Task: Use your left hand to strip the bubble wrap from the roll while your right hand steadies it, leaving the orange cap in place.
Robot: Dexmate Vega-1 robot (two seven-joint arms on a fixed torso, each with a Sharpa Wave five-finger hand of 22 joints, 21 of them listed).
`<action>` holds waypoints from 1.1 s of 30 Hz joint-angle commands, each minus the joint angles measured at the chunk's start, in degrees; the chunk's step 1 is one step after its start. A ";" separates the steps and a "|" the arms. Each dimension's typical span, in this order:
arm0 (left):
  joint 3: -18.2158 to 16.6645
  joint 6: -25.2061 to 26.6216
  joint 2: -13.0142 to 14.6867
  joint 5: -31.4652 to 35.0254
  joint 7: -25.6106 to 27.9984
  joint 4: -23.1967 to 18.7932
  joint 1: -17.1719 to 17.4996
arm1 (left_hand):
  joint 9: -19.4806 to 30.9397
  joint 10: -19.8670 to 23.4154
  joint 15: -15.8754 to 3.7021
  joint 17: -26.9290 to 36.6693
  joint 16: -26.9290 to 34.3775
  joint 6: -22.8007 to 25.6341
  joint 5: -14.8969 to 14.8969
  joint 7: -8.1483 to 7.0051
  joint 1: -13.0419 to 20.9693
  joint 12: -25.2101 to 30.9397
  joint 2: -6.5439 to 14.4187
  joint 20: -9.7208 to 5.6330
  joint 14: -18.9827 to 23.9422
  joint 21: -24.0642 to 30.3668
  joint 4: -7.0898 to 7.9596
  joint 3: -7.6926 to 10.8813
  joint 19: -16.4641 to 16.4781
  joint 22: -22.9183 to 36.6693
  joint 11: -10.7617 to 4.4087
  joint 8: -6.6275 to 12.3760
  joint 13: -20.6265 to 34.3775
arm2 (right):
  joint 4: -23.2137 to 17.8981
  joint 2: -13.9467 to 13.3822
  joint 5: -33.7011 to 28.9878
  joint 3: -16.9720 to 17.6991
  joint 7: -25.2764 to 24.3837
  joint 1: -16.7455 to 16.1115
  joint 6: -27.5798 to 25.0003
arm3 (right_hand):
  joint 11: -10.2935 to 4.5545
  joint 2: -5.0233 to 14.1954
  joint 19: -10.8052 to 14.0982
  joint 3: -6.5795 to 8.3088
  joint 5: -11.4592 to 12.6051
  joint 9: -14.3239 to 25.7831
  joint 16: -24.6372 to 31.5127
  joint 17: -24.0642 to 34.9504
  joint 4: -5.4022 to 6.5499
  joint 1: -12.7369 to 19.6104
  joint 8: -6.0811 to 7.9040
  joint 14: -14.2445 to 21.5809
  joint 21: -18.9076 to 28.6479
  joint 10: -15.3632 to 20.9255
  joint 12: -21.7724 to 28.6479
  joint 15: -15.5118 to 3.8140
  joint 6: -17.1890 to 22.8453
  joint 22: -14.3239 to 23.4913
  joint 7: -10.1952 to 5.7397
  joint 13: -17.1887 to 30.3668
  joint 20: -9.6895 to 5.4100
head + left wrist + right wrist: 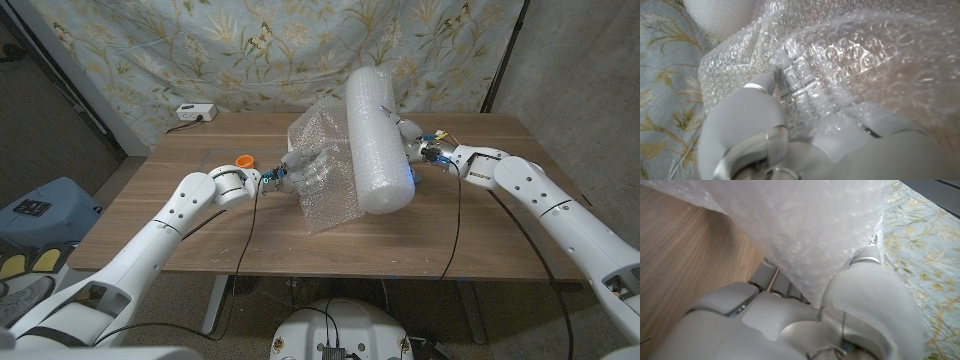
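Observation:
The white bubble wrap roll (pixel 375 135) hangs tilted above the middle of the table, its upper end toward the backdrop. My right hand (pixel 410 138) grips it from the right side; in the right wrist view that hand (pixel 790 317) presses against the roll (pixel 805 225). A loose sheet of bubble wrap (pixel 320 175) trails off the roll's left side. My left hand (pixel 298 168) holds this sheet, partly veiled by it; in the left wrist view the hand (pixel 745 125) is wrapped in the sheet (pixel 850 60). An orange cap (pixel 243 160) lies on the table beside my left wrist.
A white box (pixel 192 112) with a cable sits at the wooden table's (pixel 480 230) back left corner. A floral cloth (pixel 250 50) hangs behind the table. A blue object (pixel 40 215) stands on the floor at the left.

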 commanded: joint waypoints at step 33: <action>-0.63 3.02 2.12 -8.06 5.20 0.65 -0.09 | 0.13 1.02 -0.13 0.36 -0.70 0.73 0.21 1.39 0.77 0.05 -0.11 0.33 0.24 1.37 0.06 -0.21 -0.51 0.03 -0.93 -0.70 1.31 | 10.03 3.01 -1.57 -1.35 3.68 4.01 -2.17 | -0.19 4.57 -0.97 0.99 -0.45 0.42 -1.63 -0.04 -0.06 3.36 -0.98 0.41 0.06 -0.90 -0.99 -3.19 -0.15 0.14 -0.36 -0.47 0.32</action>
